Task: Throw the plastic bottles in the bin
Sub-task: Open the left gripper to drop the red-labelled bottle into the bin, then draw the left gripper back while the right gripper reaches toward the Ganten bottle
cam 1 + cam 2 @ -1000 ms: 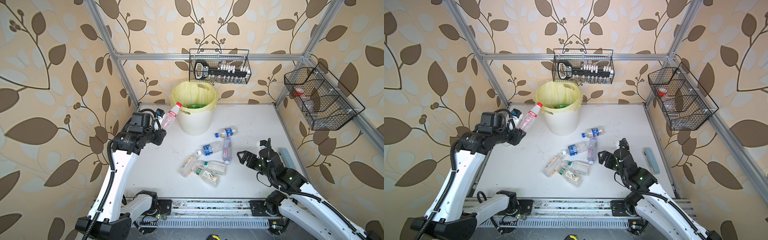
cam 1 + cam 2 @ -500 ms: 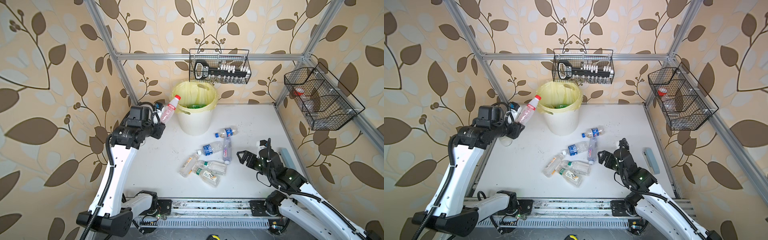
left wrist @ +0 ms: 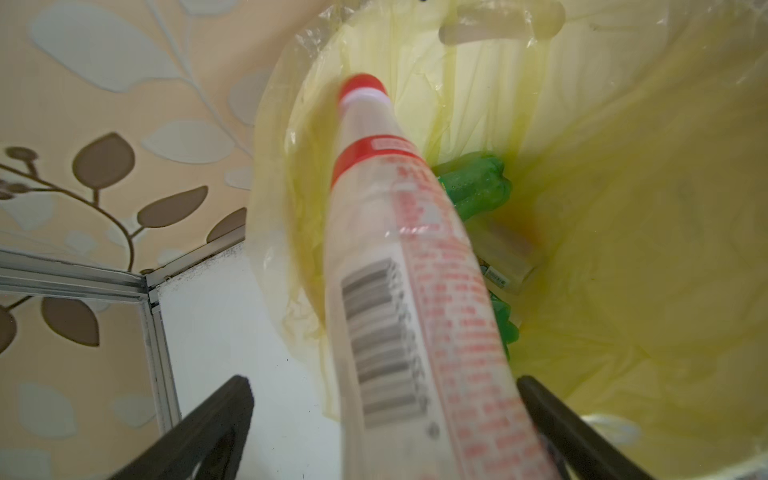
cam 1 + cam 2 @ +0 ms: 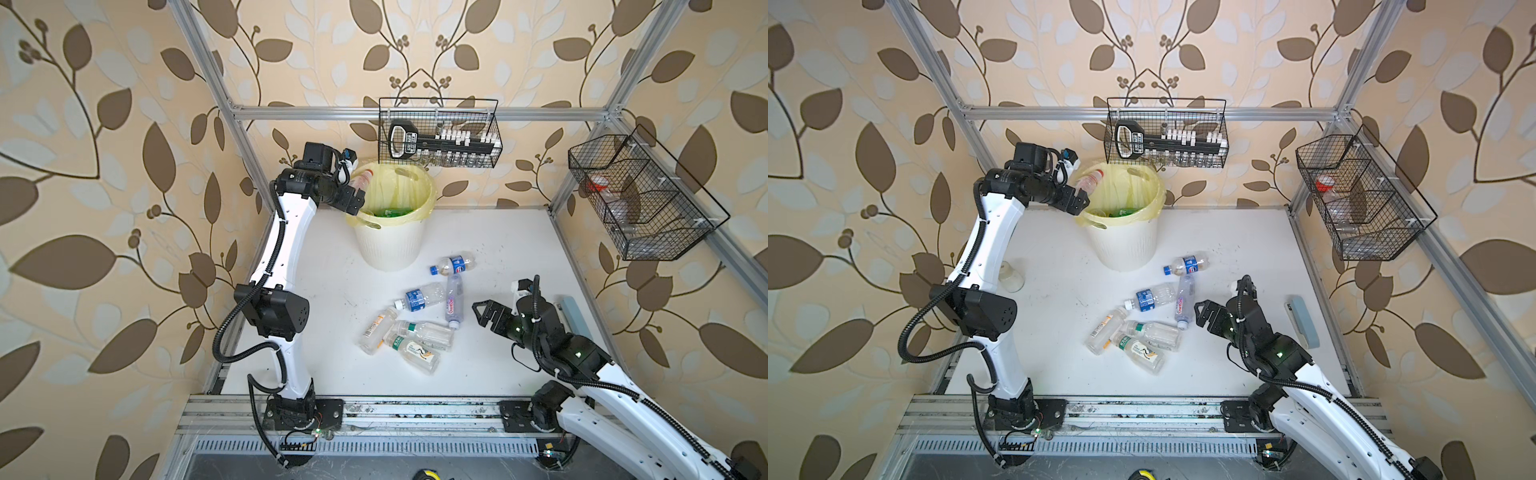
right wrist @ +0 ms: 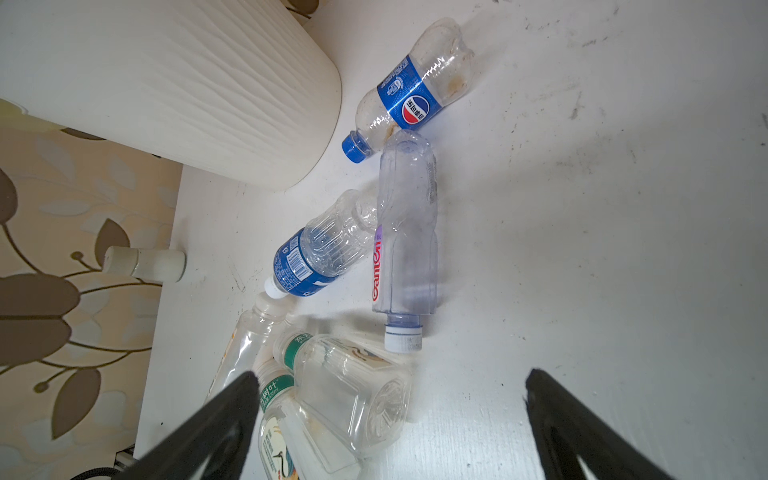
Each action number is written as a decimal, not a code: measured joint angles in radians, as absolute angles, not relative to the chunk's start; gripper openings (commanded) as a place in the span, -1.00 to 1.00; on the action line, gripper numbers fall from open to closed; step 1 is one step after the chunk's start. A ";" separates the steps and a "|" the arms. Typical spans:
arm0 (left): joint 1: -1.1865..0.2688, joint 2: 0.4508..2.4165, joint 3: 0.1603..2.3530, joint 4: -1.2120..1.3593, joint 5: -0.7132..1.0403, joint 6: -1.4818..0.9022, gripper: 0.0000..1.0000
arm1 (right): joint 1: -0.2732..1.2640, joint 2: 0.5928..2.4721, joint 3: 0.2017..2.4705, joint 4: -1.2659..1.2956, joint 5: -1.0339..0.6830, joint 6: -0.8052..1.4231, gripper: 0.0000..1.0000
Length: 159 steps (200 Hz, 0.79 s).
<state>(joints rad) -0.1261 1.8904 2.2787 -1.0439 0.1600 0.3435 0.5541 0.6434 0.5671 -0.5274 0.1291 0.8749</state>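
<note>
Left gripper (image 3: 384,388): fingers stand apart, up at the rim of the bin (image 4: 390,245), which sits by the table's (image 4: 498,232) back edge, left of its middle. The red-capped bottle (image 3: 399,257) lies loosely between the fingers, with a clear gap on one side. It points cap-first over the yellow liner (image 3: 623,208) and is smeared with motion in the wrist view. I judge it is free and going in, but it has not landed yet.

Inside the bin are green bottles (image 3: 473,191) at the bottom and something pale with a label beside them, too blurred to name. So a few are done, though I cannot get an exact count from here.

Six bottles are left on the table, all lying down in a loose heap mid-table, in front of the bin:
- blue-capped cola bottle (image 4: 453,264), nearest the bin
- blue-labelled bottle (image 4: 419,298)
- clear bottle with red lettering (image 4: 454,301), its base touching the cola bottle
- orange-labelled bottle (image 4: 376,330)
- two green-capped bottles (image 4: 424,330) and (image 4: 415,353), lying against each other nearest the front edge

Right gripper (image 5: 392,374): fingers wide apart and empty, hovering just beside the heap on the side toward the right edge, facing it.

White jar (image 4: 1011,278) at the left edge: not a bottle, I leave it.

Estimate: under halfway, with six pick-and-drops to go.
</note>
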 measured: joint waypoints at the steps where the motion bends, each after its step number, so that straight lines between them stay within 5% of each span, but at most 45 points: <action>1: -0.126 1.888 2.278 -1.042 0.160 0.343 0.98 | 0.554 0.641 0.567 -0.528 0.130 0.875 1.00; 85: -0.132 1.576 2.264 -0.963 0.157 0.312 0.98 | 0.554 0.692 0.567 -0.519 0.133 0.875 1.00; 159: -0.132 1.454 1.855 -0.952 0.119 0.316 0.98 | 0.554 0.709 0.567 -0.503 0.130 0.871 1.00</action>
